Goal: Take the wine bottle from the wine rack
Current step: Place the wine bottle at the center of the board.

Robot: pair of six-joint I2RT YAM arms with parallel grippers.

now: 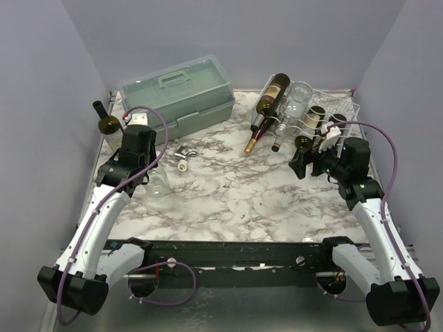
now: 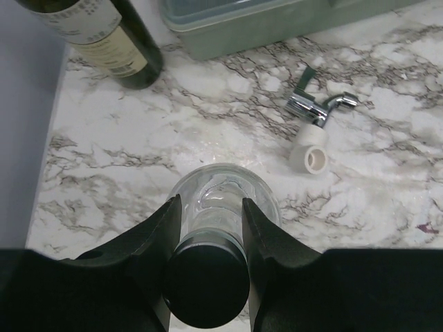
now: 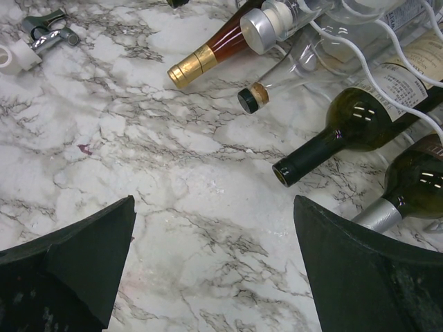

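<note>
The left gripper [image 2: 211, 220] is clamped on the neck of a clear glass bottle [image 2: 225, 188], just under its black cap [image 2: 206, 290]. This bottle stands upright over the marble table [image 1: 228, 200] on the left side, well apart from the rack, and looks empty. Behind it, near the left rear corner, a dark green bottle [image 2: 104, 38] with a pale label stands alone. A chrome tap piece [image 2: 315, 109] with a white fitting lies on the table between the two arms. The grey-green toolbox [image 1: 176, 97] at the rear has its lid closed; what is inside cannot be seen.

The right gripper [image 3: 214, 207] has its jaws wide apart and holds nothing. It hangs over the table just in front of the wine rack [image 1: 346, 111], which sits at the right rear. Several bottles lie in the rack, necks pointing out toward the table centre: an amber bottle [image 3: 208, 54] with gold foil, a clear bottle with a cork [image 3: 277, 81], a green bottle with an open mouth [image 3: 346, 131], and a green bottle with silver foil [image 3: 415, 180].
</note>
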